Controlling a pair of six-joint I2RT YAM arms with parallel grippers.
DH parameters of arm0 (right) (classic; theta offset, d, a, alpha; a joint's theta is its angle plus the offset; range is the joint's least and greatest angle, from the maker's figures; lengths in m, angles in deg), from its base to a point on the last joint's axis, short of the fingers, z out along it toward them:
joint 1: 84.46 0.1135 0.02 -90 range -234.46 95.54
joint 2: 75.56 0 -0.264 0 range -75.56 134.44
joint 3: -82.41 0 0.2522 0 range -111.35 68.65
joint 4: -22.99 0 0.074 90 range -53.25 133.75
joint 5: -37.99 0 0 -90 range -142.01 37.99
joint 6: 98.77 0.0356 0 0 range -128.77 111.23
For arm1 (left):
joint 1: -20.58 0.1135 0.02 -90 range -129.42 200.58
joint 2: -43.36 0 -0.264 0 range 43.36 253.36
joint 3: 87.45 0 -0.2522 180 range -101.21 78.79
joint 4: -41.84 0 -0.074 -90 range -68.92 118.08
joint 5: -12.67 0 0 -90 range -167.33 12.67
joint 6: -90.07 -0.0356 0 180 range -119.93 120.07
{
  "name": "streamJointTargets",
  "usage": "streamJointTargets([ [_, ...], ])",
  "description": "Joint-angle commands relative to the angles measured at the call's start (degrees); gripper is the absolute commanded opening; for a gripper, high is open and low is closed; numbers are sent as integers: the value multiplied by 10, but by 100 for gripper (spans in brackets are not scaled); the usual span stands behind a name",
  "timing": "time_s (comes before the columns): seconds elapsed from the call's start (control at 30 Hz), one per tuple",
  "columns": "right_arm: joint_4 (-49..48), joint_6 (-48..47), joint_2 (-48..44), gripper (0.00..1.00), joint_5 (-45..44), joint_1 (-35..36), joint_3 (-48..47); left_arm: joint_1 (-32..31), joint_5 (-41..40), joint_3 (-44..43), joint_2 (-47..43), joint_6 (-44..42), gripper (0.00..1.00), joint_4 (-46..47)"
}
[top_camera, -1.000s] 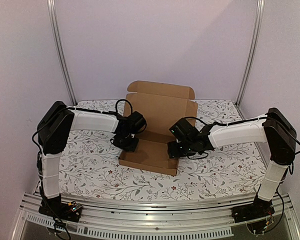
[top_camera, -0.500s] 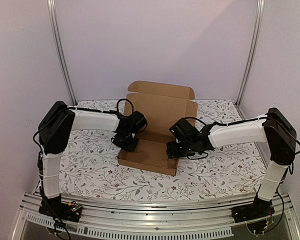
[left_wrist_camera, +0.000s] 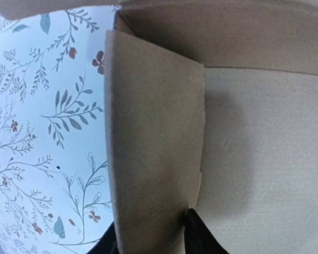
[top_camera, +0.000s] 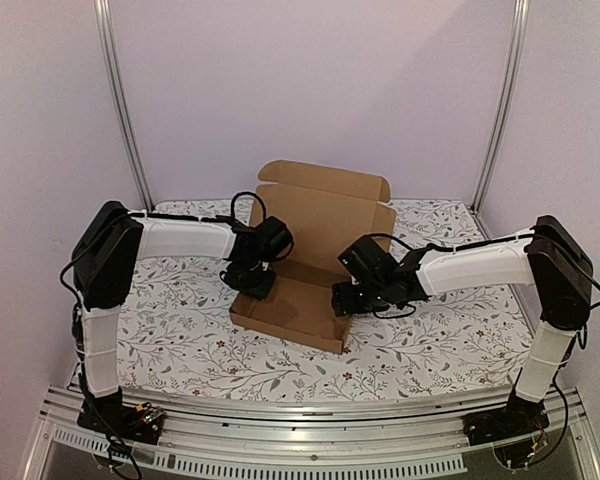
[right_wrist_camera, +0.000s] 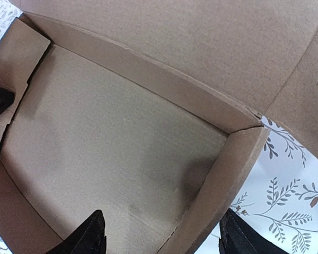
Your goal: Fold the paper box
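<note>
Astride walls of the plain paper box [top_camera: 298, 300], left gripper [left_wrist_camera: 151, 239] half-spread, right gripper [right_wrist_camera: 164, 236] wide.

Nothing readable shows anywhere, the paper box [top_camera: 322, 222] included.

The paper box [top_camera: 292, 300] sits at the middle of the table [top_camera: 180, 340]. Its lid stands up at the rear, toward the upper centre of the top view. The left tool [top_camera: 250, 284] is at the box's left wall, with one finger [left_wrist_camera: 197, 235] inside and the other outside. The right tool [top_camera: 340, 300] is at the right wall, which runs between its fingers [right_wrist_camera: 90, 235].
</note>
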Motion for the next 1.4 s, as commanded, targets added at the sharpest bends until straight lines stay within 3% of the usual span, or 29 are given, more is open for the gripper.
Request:
streamJointTargets([
  [0.0,-3,-4,0,72,5,3,1,10,-1,-18,-20,-11,30,-7],
  [0.13,-4,-2,0,72,7,2,1,17,11,-19,-11,-11,18,-1],
  [0.23,-4,-2,-2,72,7,3,1,18,15,-19,-2,-10,0,0],
  [1.0,19,-22,-74,74,-4,3,20,15,-6,25,-8,6,0,17],
  [1.37,40,-54,-181,78,-27,1,60,34,74,60,-44,4,0,64],
])
